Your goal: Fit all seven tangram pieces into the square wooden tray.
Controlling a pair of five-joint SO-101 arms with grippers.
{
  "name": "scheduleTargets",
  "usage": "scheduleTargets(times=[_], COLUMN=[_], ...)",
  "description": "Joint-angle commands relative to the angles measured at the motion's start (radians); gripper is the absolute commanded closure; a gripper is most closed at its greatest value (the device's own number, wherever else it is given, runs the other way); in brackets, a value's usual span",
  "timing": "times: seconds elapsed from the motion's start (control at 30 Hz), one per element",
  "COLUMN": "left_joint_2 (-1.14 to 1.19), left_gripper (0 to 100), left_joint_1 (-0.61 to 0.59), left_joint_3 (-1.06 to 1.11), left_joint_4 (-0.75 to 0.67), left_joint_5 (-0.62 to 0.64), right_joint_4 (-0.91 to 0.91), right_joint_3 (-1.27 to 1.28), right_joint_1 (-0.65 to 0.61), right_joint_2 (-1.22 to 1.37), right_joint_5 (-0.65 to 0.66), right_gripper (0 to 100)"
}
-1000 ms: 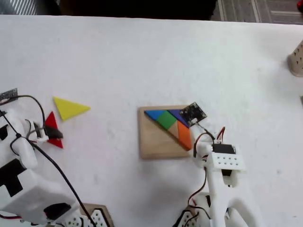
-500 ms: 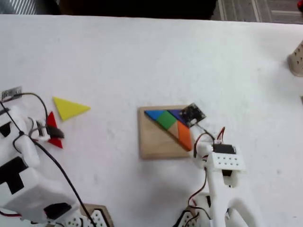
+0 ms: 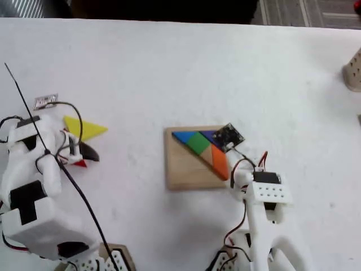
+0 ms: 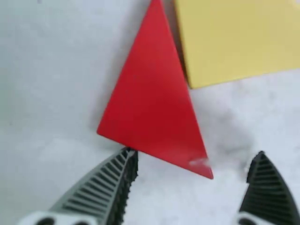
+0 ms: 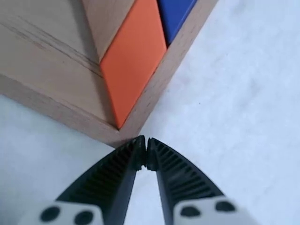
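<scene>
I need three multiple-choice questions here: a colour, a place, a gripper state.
1. Which colour fills the tray's corner nearest the right gripper? A) orange B) green C) yellow
2. Where is the yellow triangle? A) in the tray B) on the table beside the red triangle C) in the right gripper
3. The right gripper is: A) open B) shut, empty C) shut on a piece
Answers: A, the orange piece reaches that corner; B, both lie outside the tray; B, jaws meet, nothing between.

The high camera looks steeply down over the whole counter from afar, while the wrist cameras sit close, facing past the left pincer onto the red triangle and past the right pincer onto the tray corner, both spots shared with the high view.
</scene>
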Motion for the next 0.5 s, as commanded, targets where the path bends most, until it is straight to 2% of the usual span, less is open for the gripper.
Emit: scheduleTargets(times=[0.0,0.13,0.23,0.3,0.47], left_joint_2=[-0.018,-0.018,-0.018,-0.010,-0.008], left_gripper=[64,64,64,64,64], left_joint_1=[0.024,-0.028,-0.085,-0.093,-0.059], left_joint_3=[-0.049,-0.149,-0.232,-0.273,-0.290], left_joint_4=[0.044,0.126,0.153,0.158,0.150], left_joint_5=[0.009,0.008,-0.084,-0.206,-0.631], right_joint_4=[0.012,0.012,0.012,0.012,0.012], right_joint_3=[-0.002,-0.002,-0.002,-0.002,-0.002], right_joint_1=[-0.013,-0.013,-0.013,-0.013,-0.013], right_joint_2=[-0.021,-0.021,-0.021,-0.021,-0.021], right_joint_5=[0.014,0.014,0.012,0.012,0.012], right_gripper=[97.8,97.8,97.8,97.8,97.8])
